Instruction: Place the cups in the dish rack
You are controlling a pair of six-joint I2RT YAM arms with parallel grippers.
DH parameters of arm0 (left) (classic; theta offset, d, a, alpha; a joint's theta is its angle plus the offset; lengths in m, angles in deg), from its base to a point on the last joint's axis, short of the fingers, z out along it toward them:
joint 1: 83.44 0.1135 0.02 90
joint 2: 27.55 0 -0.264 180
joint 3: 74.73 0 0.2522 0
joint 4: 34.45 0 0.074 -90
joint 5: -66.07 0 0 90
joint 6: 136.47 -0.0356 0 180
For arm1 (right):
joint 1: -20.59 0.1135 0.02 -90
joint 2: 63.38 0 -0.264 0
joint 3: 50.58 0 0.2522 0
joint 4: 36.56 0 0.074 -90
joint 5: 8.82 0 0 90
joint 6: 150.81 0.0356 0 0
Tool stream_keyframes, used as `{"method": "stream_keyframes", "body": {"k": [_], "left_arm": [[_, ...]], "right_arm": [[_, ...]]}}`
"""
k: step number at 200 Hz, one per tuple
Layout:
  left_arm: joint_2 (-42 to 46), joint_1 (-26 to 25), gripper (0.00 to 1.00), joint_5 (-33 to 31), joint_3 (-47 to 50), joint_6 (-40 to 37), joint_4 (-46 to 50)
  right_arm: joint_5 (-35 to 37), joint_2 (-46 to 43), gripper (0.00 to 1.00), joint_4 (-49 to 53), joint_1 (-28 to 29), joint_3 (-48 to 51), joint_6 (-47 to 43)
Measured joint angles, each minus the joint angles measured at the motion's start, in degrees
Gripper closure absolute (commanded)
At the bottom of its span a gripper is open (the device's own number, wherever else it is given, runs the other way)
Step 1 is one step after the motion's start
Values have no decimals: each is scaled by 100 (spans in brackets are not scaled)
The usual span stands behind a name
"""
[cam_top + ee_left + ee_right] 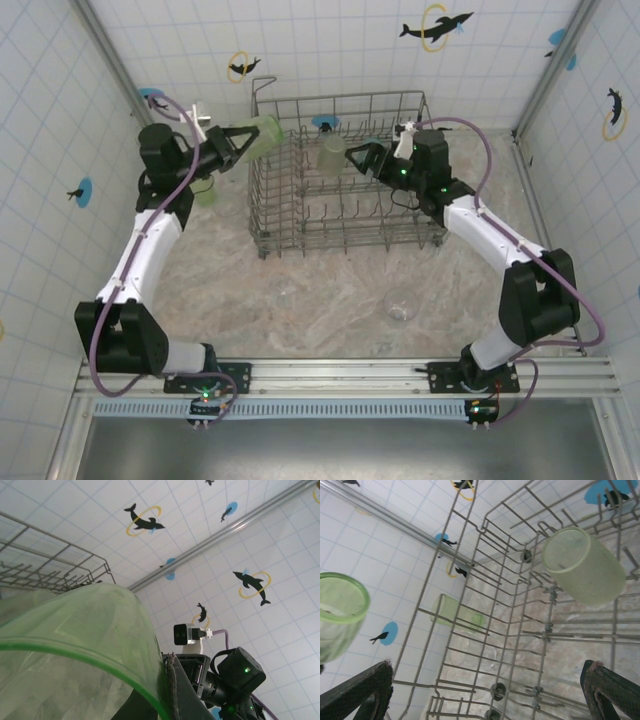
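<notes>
Altogether three green tumblers show: the held tumbler [264, 134] in the left tool [243, 143], a pale tumbler [332, 153] standing upright among the tines inside the dish rack [330, 232], and a third tumbler [205, 190] on the surface [330, 275] just left of the rack, beside the left arm. Two clear glasses sit on the surface in front of the rack, a plain glass [401, 305] and a faint glass [285, 293] (anything further is too faint to count). The left tool is clamped on the held tumbler, keeping it tilted in the air at the rack's far-left corner, above the top wire. The right tool [353, 158] hangs over the rack with its jaws spread wide, gripping nothing, just beside the pale tumbler; whether they touch I cannot tell. Upright tines and the rack's left wall stand between the two tools.
</notes>
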Motion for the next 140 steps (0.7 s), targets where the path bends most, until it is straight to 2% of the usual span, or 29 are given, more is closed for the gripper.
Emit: {"method": "stream_keyframes", "body": {"k": [85, 140], "left_arm": [[-859, -903, 100, 70, -90, 531, -907], [-1207, -1353, 100, 223, -90, 894, -1714]], "right_arm": [[-879, 149, 0, -1580, -2, 284, 953], [-1134, 463, 0, -2474, -2, 420, 1784]]}}
